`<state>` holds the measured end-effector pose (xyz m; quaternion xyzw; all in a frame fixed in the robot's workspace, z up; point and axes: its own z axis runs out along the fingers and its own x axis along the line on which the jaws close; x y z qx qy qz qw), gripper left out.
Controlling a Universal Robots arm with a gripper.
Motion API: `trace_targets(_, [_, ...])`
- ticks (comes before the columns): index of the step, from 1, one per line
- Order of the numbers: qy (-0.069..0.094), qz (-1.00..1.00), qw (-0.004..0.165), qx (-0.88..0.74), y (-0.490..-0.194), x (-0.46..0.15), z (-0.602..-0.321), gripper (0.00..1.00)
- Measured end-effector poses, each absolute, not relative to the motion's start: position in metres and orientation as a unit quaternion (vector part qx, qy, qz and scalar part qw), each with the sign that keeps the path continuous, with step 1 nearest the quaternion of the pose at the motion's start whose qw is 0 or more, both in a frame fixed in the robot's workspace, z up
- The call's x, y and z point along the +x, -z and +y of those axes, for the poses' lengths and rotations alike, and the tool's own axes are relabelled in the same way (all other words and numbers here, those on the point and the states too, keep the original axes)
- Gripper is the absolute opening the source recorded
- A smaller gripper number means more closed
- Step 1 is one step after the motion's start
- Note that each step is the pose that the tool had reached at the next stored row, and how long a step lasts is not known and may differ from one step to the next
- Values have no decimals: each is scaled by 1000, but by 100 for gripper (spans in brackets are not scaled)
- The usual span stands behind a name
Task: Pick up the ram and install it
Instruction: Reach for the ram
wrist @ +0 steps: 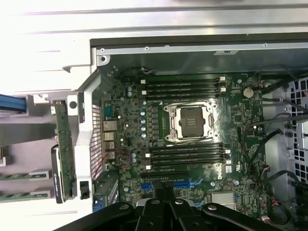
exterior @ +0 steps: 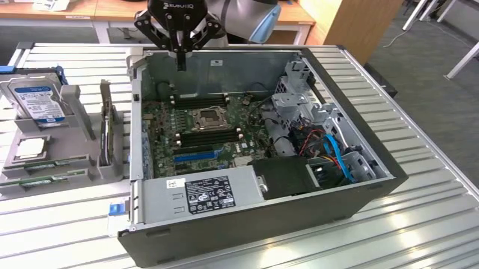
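The ram (exterior: 44, 166) lies flat in a slot at the near end of a grey holder (exterior: 71, 151), with a second green stick (exterior: 37, 182) just beside it. Both are outside the computer case (exterior: 299, 224), on the exterior view's left. The wrist view catches the same two sticks (wrist: 19, 175) beyond the case wall. Sharing the holder are a small square processor chip (exterior: 30, 147), a hard drive (exterior: 37, 101) and an expansion card (exterior: 105, 126) standing on edge between the sticks and the case. Holder and case both sit on the slatted metal table (exterior: 419, 185). Inside the open case the motherboard (exterior: 224, 143) faces up, and its long black memory slots (wrist: 185, 155), in groups on either side of the processor socket (wrist: 188, 122), all look bare, with no green board seated in any of them. The claw (exterior: 180, 63) hangs above the case near the wall opposite the power supply (exterior: 210, 190), well apart from the ram. Its fingers are pressed together and nothing is caught between them; the wrist view shows the black fingers (wrist: 153, 214) meeting over the board with no stick there either. As I read it, no step of the task has been carried out: the ram has not been lifted and the slots wait unfilled, so both the pick-up and the seating remain to be done.
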<state>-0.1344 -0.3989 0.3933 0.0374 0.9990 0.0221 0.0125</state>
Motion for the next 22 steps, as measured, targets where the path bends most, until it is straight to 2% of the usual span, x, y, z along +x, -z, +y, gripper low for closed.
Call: trace_targets(22, [-22,999,12,37,-393,-170,-399,10])
